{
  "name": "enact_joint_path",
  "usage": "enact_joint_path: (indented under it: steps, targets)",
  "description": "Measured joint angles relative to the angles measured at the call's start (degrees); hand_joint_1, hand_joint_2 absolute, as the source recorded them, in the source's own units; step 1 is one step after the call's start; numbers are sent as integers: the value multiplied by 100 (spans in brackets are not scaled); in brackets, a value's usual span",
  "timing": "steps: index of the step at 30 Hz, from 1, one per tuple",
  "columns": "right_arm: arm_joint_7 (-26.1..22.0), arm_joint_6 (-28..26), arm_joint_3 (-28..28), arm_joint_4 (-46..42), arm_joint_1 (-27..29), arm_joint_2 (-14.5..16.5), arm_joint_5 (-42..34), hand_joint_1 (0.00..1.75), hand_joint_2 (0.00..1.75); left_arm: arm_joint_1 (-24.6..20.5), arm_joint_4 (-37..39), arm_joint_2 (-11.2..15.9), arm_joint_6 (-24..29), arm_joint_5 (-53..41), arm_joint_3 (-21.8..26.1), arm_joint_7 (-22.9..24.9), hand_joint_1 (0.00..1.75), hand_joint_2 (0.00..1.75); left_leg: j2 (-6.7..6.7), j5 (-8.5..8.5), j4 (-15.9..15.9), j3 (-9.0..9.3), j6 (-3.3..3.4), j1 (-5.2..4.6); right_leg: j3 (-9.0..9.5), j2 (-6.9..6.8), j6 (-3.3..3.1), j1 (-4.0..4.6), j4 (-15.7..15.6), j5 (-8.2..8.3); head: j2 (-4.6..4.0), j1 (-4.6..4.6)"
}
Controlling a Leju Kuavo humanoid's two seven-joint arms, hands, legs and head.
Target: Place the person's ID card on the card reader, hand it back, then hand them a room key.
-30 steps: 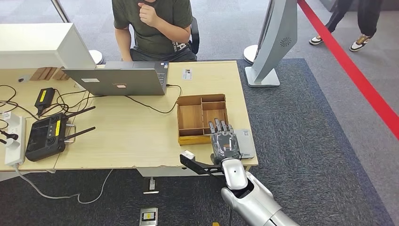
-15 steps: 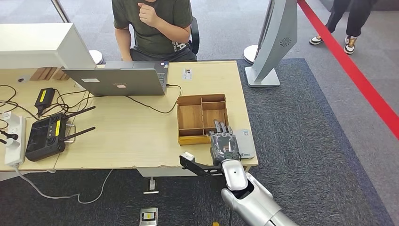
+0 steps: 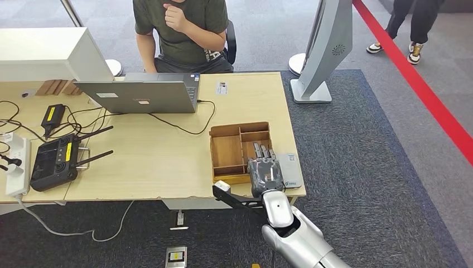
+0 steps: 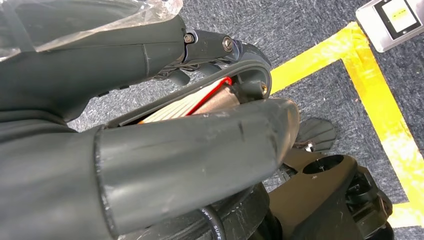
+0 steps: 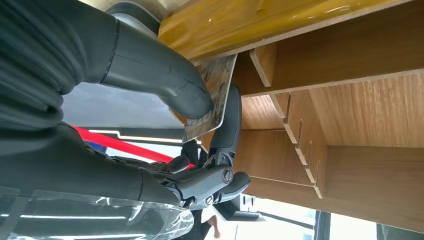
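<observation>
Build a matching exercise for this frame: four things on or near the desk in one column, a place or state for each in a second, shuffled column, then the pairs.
Things
1. card
2. wooden tray
3. laptop
4. black controller

Places or states
A. open, in front of the seated person
B. pinched in the right robot hand
C. on the desk beside the white power strip
D. divided into compartments, near the desk's right edge

Pairs: 1-B, 2-D, 3-A, 4-C

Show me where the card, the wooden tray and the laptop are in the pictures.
card (image 5: 212, 102): right wrist view, on its patterned face beside the thumb.
wooden tray (image 3: 227, 151): head view, on the floor of its large compartment.
laptop (image 3: 142, 96): head view, on the back of its grey lid.
</observation>
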Motion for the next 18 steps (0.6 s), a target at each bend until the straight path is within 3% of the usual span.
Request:
enact_joint_path:
  steps: [18]
  targets:
    - [-46,-75,-45,131,51,36,-32,175,175,0,0,37,-13,8,-3,0,0,0,0,0,0,0,0,0,0,0,0,0,0,0,1,0]
